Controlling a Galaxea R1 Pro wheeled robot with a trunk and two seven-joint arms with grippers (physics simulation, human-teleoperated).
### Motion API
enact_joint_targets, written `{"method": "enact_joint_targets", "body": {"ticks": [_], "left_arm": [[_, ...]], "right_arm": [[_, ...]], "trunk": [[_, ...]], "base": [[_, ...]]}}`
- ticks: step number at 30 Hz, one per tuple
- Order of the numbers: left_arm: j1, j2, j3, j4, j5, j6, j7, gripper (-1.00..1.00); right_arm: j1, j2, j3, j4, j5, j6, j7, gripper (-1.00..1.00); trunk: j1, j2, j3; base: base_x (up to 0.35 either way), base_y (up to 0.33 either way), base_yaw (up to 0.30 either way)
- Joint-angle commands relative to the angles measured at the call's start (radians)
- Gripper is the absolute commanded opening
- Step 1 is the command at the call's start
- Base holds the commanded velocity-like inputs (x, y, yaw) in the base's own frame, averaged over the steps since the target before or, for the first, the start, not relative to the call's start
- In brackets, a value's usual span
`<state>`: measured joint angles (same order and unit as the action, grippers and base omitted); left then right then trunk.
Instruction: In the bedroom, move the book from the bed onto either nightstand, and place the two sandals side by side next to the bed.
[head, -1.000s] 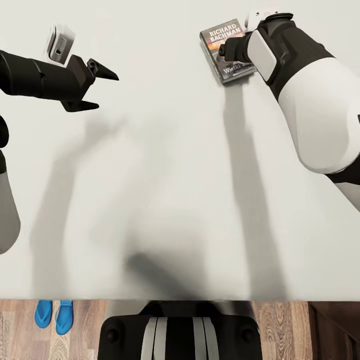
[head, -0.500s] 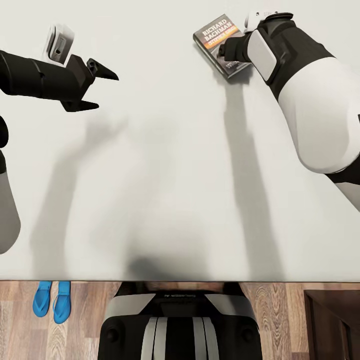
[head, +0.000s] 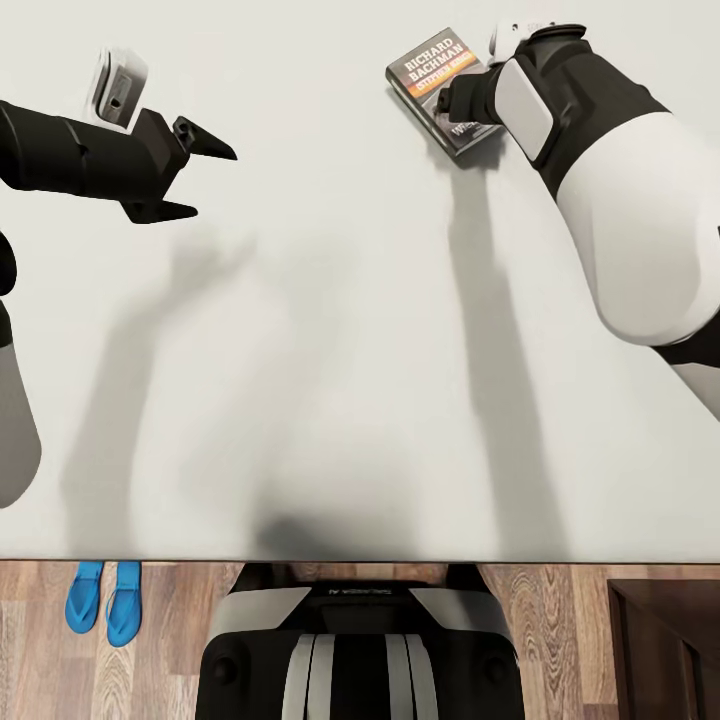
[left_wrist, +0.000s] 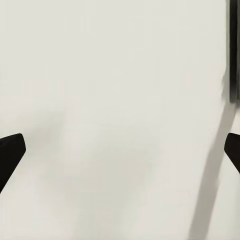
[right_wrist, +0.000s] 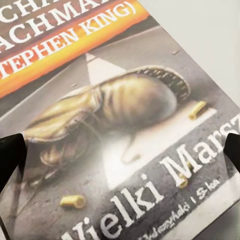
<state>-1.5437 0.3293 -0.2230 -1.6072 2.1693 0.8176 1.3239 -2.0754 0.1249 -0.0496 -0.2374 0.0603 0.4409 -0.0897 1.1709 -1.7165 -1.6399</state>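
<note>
The book (head: 428, 72), a dark paperback with white lettering and an orange band, lies on the pale mattress of the bed (head: 330, 330) at the far right. My right gripper (head: 455, 100) hangs just over its near end. In the right wrist view the book's cover (right_wrist: 125, 115) is very close, and the right gripper (right_wrist: 120, 150) is open with its fingertips (right_wrist: 11, 150) wide apart. My left gripper (head: 215, 182) stands open above bare mattress at the far left, holding nothing. The two sandals (head: 105, 600), bright blue, lie side by side on the floor by the bed's near edge.
A dark brown wooden cabinet corner (head: 665, 650) stands on the plank floor (head: 560, 620) at the near right; I cannot tell whether it is the nightstand. My own base (head: 360, 650) sits against the bed's near edge. The left gripper (left_wrist: 120, 155) faces plain mattress.
The head view has shifted, so the bed's near edge now sits higher in the picture. The book has turned slightly counter-clockwise and slid a little left under the right gripper. The left arm is unchanged.
</note>
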Motion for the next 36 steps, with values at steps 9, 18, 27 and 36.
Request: {"method": "enact_joint_targets", "body": {"ticks": [9, 18, 27, 36], "left_arm": [[-0.001, 0.001, 0.002, 0.000, 0.006, 0.008, 0.008, 1.00], [-0.001, 0.001, 0.001, 0.000, 0.005, 0.008, 0.008, 1.00], [-0.001, 0.001, -0.001, 0.000, 0.006, 0.008, 0.008, 1.00], [-0.001, 0.001, -0.001, 0.000, 0.006, 0.008, 0.008, 1.00]], "right_arm": [[-0.024, 0.001, -0.005, 0.000, 0.000, 0.011, -0.001, 1.00], [-0.045, 0.001, -0.004, 0.002, -0.003, 0.014, -0.001, 1.00], [-0.046, 0.001, -0.004, 0.004, -0.004, 0.012, -0.001, 1.00], [-0.045, 0.002, -0.005, 0.005, -0.004, 0.010, -0.002, 1.00]], "trunk": [[0.000, 0.000, -0.001], [0.000, 0.000, -0.001], [0.000, 0.000, -0.001], [0.000, 0.000, -0.001]], "base": [[0.023, 0.002, 0.000], [0.226, 0.054, 0.000], [0.090, 0.017, 0.000], [0.016, 0.003, 0.000]]}}
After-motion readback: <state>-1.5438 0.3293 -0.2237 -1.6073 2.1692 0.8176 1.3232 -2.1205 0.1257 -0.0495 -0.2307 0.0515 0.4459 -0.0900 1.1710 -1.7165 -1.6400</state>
